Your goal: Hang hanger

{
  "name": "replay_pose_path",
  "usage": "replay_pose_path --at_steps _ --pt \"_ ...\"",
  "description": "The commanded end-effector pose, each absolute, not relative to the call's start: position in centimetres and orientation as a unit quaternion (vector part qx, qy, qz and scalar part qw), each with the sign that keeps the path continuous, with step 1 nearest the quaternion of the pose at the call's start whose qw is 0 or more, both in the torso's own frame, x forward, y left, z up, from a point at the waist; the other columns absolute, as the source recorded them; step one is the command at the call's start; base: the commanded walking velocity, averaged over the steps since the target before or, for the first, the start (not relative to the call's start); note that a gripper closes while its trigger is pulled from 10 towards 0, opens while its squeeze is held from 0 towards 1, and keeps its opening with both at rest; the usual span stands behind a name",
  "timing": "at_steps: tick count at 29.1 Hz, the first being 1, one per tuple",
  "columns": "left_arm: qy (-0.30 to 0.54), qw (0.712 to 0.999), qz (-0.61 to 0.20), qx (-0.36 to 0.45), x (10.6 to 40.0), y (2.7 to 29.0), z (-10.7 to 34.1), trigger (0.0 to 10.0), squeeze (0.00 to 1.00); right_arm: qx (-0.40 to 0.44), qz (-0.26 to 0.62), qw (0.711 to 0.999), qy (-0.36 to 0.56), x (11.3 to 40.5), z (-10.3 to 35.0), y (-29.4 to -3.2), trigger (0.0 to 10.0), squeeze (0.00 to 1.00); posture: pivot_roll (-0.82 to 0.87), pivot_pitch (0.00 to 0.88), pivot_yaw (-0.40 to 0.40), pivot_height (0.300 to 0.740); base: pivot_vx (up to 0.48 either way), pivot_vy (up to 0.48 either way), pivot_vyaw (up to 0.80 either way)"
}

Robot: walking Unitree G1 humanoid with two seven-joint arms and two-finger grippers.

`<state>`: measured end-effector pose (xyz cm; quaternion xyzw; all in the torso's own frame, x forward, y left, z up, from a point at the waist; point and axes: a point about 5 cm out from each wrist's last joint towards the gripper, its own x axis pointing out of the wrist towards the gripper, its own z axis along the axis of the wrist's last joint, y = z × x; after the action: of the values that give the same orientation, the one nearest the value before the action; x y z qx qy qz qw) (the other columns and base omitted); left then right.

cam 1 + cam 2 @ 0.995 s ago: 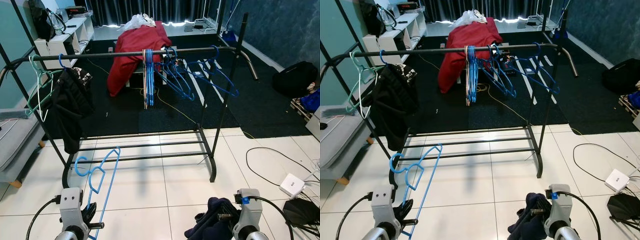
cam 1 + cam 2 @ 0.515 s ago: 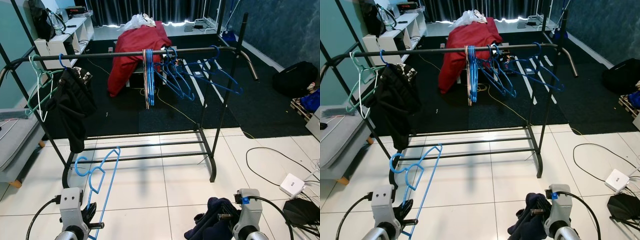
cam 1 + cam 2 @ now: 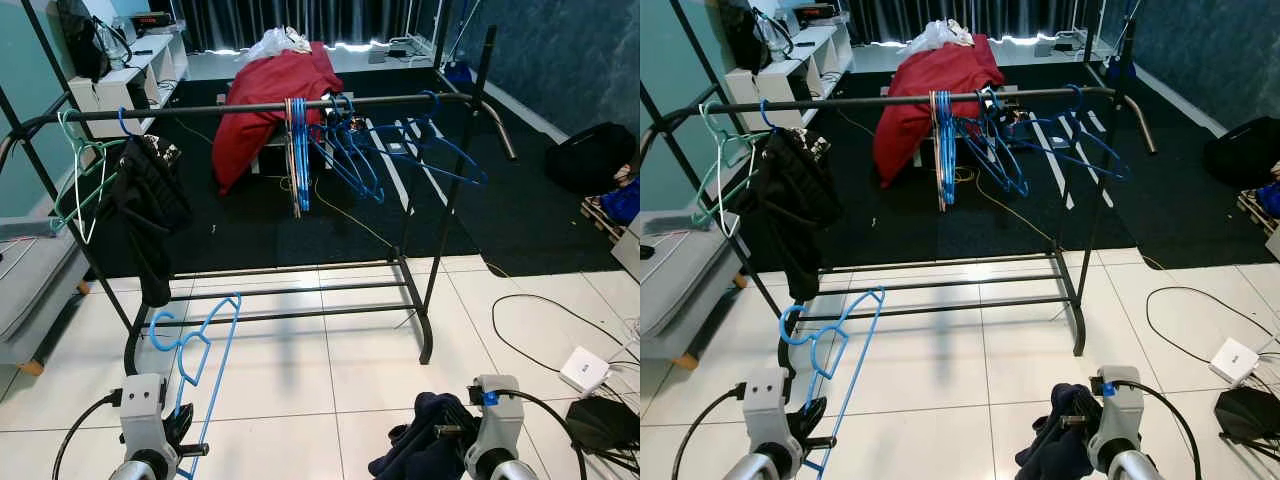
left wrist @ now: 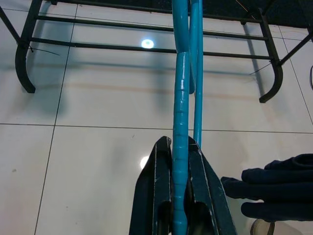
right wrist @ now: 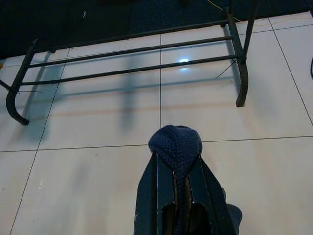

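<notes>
Both arms are cut off by the lower edge of the head views, so there we see only their wrists. The left wrist view supplies what is hidden: the left gripper (image 4: 179,152) has its two black fingers (image 4: 159,196) pressed against a bar of the blue hanger (image 3: 195,350), which it holds upright, hook uppermost, in front of the clothes rack (image 3: 300,104). In the right wrist view we see the right gripper (image 5: 176,169) clamped on a dark blue knitted garment (image 5: 175,142); in the head views this garment (image 3: 420,450) appears only as a bunched mass at the right wrist, and its full shape cannot be made out.

The rack's top rail carries a green hanger (image 3: 78,170) and a black garment (image 3: 145,215) at the robot's left, and a cluster of blue hangers (image 3: 345,145) from the middle toward the right. Its lower bars (image 4: 146,36) stand on the white tiled floor (image 3: 330,370).

Beyond the rack we note a red cloth heap (image 3: 270,95) on dark carpet, partly screened by the rail and hangers. At the right lie a black bag (image 3: 590,155), a white box (image 3: 583,370) and looping cables (image 3: 530,330); a white shelf unit (image 3: 125,70) stands at the far left.
</notes>
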<state>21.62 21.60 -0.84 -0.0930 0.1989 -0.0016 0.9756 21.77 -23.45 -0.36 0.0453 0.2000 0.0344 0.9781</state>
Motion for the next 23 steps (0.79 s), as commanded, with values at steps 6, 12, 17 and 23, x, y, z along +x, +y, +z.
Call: replay_pose_path --at_steps 6,12,17,23 --pt "0.205 0.974 0.002 -0.097 21.4 21.76 -1.06 10.0 0.0 0.051 0.032 0.979 0.197 21.84 -0.27 -23.42 10.0 0.0 -0.01 0.068 0.029 0.735 0.0 0.0 0.0" --pt "0.205 0.974 0.001 -0.097 21.34 21.74 -1.1 10.0 0.0 0.051 0.032 0.979 0.197 21.78 -0.31 -23.43 10.0 0.0 -0.01 0.064 0.029 0.735 0.0 0.0 0.0" --pt "0.206 0.974 0.001 -0.097 21.31 21.72 -1.13 10.0 0.0 0.051 0.032 0.979 0.197 21.74 -0.33 -23.44 10.0 0.0 -0.01 0.059 0.029 0.735 0.0 0.0 0.0" --pt "0.207 0.974 0.0 -0.097 21.27 21.73 -1.16 10.0 0.0 0.051 0.032 0.978 0.197 21.7 -0.36 -23.43 10.0 0.0 -0.01 0.052 0.032 0.735 0.0 0.0 0.0"
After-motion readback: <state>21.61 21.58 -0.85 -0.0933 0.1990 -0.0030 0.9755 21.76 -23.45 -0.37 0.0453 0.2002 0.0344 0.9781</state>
